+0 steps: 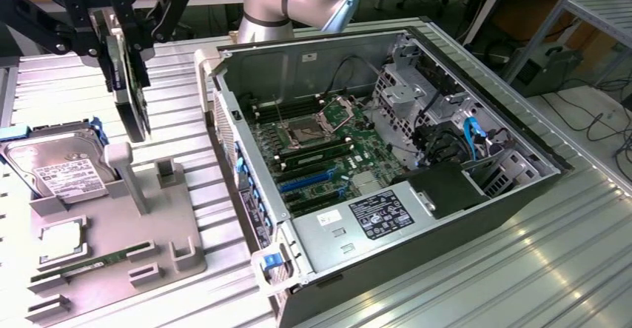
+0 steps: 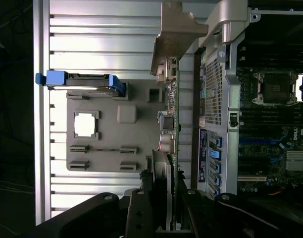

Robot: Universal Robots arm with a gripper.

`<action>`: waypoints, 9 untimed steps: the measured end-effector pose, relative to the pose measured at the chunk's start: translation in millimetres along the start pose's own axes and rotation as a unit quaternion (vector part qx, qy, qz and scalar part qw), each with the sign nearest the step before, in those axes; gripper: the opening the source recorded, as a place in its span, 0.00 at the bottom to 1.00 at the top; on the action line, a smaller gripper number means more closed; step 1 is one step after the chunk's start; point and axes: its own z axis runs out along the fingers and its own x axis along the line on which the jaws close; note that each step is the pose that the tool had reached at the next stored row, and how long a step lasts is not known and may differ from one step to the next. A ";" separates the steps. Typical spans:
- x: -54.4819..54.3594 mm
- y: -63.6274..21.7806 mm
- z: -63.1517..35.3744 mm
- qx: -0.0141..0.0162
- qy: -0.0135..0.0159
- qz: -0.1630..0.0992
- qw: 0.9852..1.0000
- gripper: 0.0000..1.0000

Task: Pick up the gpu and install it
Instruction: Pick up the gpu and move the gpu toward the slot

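The gpu [image 1: 129, 102] hangs edge-down in the air at the exterior view's left, above the grey parts tray [image 1: 118, 228] and clear of it. It is a thin green card with dark parts on its face. My gripper [image 1: 120, 35] is shut on the card's upper end, one black finger on each side. In the wrist view the gpu [image 2: 172, 116] shows edge-on between my gripper's [image 2: 164, 201] fingers, with its silver bracket [image 2: 174, 30] at the far end. The open computer case [image 1: 395, 158] lies to the exterior view's right, its motherboard [image 1: 316, 146] and blue slots [image 1: 304, 181] exposed.
The tray holds a hard drive [image 1: 58, 166] in a blue frame, a processor chip [image 1: 61, 241] and a memory stick [image 1: 91, 263]. Upright grey posts [image 1: 126, 176] stand on the tray below the card. The case's side wall [image 1: 229, 121] rises between tray and motherboard.
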 end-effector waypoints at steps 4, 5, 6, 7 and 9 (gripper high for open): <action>-11.1 -0.2 0.2 0.000 0.000 0.000 1.000 0.27; -14.8 -0.3 0.2 0.000 0.000 0.000 1.000 0.27; -16.4 -0.3 0.2 0.000 0.000 0.000 1.000 0.27; -17.2 -0.3 0.2 0.000 0.000 0.000 1.000 0.27; -18.6 -0.3 0.2 0.000 0.000 0.000 1.000 0.27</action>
